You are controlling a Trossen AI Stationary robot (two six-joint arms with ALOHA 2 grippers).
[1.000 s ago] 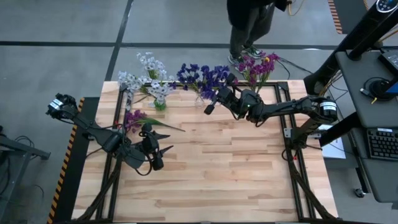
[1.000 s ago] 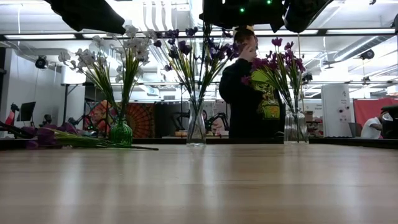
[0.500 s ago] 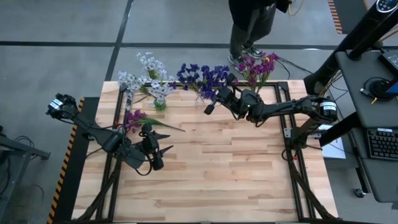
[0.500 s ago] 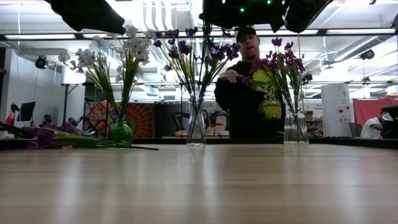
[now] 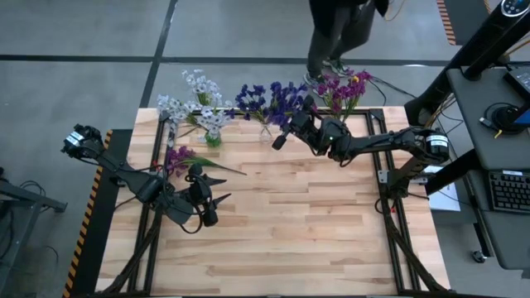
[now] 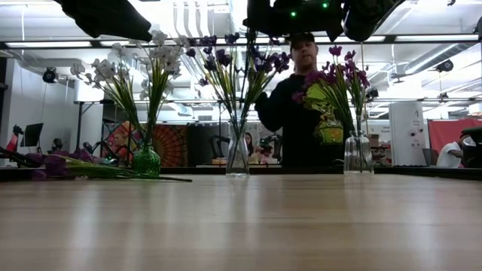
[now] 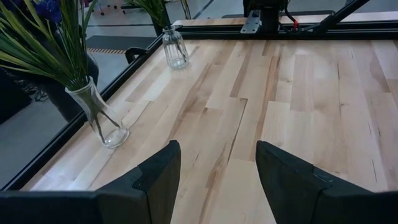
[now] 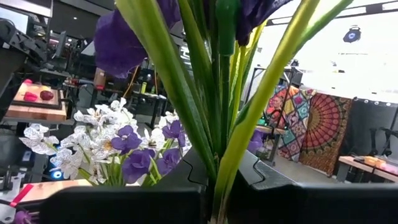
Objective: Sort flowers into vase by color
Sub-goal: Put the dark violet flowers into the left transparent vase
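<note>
While the right claw [image 5: 280,141] is hanging above the middle vase [image 6: 237,154] at the far edge of the desk [image 5: 315,223], its fingers are pressed together on a green stem of the dark blue-violet flowers [image 5: 272,101], which is filling the right wrist view between the dark fingers. Those blue-violet sprigs are standing in the clear middle vase. To one side, the whitish flowers [image 5: 199,103] are sitting in a green vase [image 6: 146,159], and to the other, the magenta flowers [image 5: 341,89] are sitting in a clear vase [image 6: 358,154] near the far right corner. A few magenta-purple sprigs [image 5: 186,157] are lying flat on the desk near its left edge, just beyond the left arm. The left claw [image 5: 207,199] is hovering over bare wood at the left side, its fingers [image 7: 158,180] spread apart and gripping nothing. Beyond the far edge of the desk, a person in dark clothing [image 6: 297,113] is standing behind the vases.
</note>
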